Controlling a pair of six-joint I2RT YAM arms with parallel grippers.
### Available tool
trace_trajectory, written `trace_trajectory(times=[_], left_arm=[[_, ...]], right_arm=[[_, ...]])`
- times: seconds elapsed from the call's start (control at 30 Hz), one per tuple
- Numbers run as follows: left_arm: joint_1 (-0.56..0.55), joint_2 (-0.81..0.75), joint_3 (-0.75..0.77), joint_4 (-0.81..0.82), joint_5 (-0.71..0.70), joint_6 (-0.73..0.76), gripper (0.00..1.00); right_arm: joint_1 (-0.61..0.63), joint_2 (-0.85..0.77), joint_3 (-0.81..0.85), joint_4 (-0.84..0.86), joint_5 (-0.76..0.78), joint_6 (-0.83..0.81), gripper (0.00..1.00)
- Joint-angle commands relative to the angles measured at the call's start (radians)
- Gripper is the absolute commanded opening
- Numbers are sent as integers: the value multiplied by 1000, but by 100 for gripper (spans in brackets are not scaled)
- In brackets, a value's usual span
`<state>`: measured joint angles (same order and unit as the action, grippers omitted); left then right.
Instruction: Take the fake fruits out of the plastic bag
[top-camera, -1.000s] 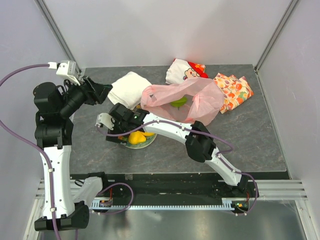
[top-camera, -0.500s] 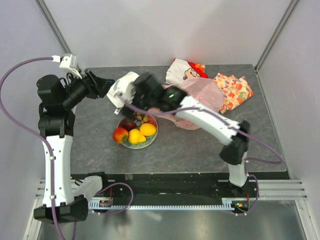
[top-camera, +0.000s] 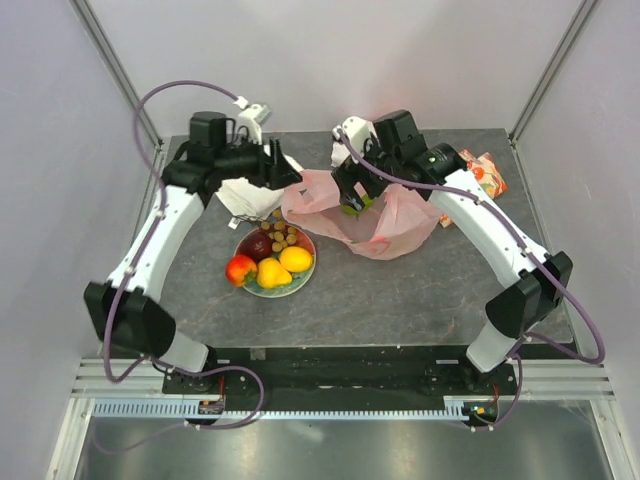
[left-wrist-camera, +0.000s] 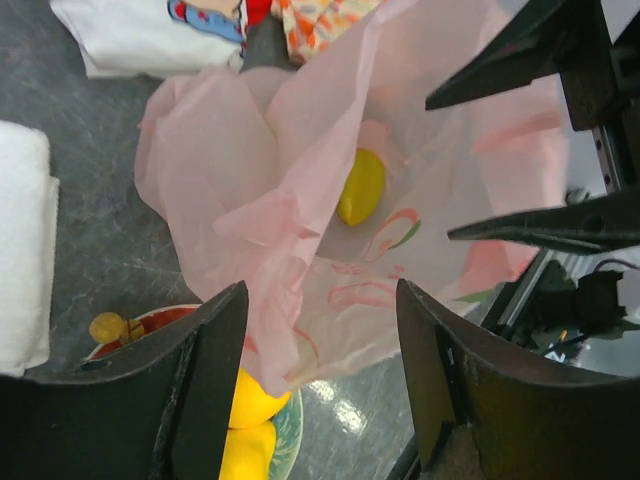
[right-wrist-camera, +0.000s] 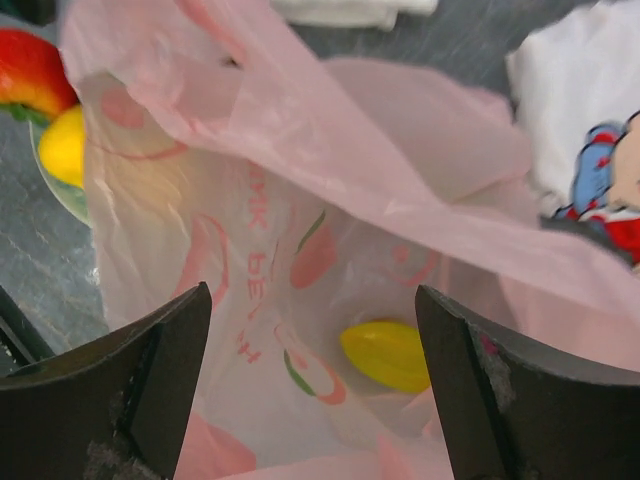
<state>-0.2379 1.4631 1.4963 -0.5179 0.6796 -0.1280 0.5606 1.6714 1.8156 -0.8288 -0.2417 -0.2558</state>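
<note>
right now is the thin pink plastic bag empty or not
Not empty: a glossy yellow plastic fruit lies inside the pink bag, shown by both wrist views.

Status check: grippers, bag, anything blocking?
Both open: right gripper at the plastic bag mouth, left gripper off to the side. One yellow fruit inside; other fruits on the plate. Nothing covers the fruit.
</note>
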Motion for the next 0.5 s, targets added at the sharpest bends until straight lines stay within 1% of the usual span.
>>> trace_trajectory(times=[0.0, 0.07, 0.1, 0.13, 0.17, 0.2, 0.23, 0.3, 0.33, 0.37, 0.4, 0.43, 0.47], left_arm=[[-70, 144, 131, -117, -118, 192, 68], [-80, 209, 154, -139, -143, 211, 66], [-87, 226, 160, -142, -140, 234, 56], [-93, 235, 154, -142, -141, 244, 49], [-98, 243, 147, -142, -146, 251, 40], [-103, 249, 137, -143, -140, 242, 10], [-103, 247, 115, -143, -129, 226, 2], [-104, 214, 79, -130, -88, 182, 2], [-106, 192, 35, -117, -77, 171, 2], [-107, 171, 10, -105, -63, 160, 2], [-107, 146, -17, -62, -51, 142, 2], [-107, 69, -84, -29, -45, 137, 2], [-110, 25, -131, 11, -40, 137, 2]], right_arm=[[-60, 2, -97, -24, -34, 52, 90], [-88, -10, -155, -39, -36, 52, 88], [-111, -21, -176, -50, -34, 46, 87], [-120, -57, -227, -58, -30, 35, 87], [-125, -82, -258, -73, -25, 17, 86], [-125, -138, -292, -85, -22, 3, 86], [-125, -166, -365, -95, -28, -3, 86], [-123, -252, -438, -127, -31, -32, 86], [-125, -278, -508, -136, -25, -46, 86], [-123, -303, -542, -144, -12, -63, 86], [-125, -343, -573, -144, 2, -95, 86], [-123, -355, -620, -142, 15, -115, 86], [-125, -363, -636, -145, 34, -134, 86]])
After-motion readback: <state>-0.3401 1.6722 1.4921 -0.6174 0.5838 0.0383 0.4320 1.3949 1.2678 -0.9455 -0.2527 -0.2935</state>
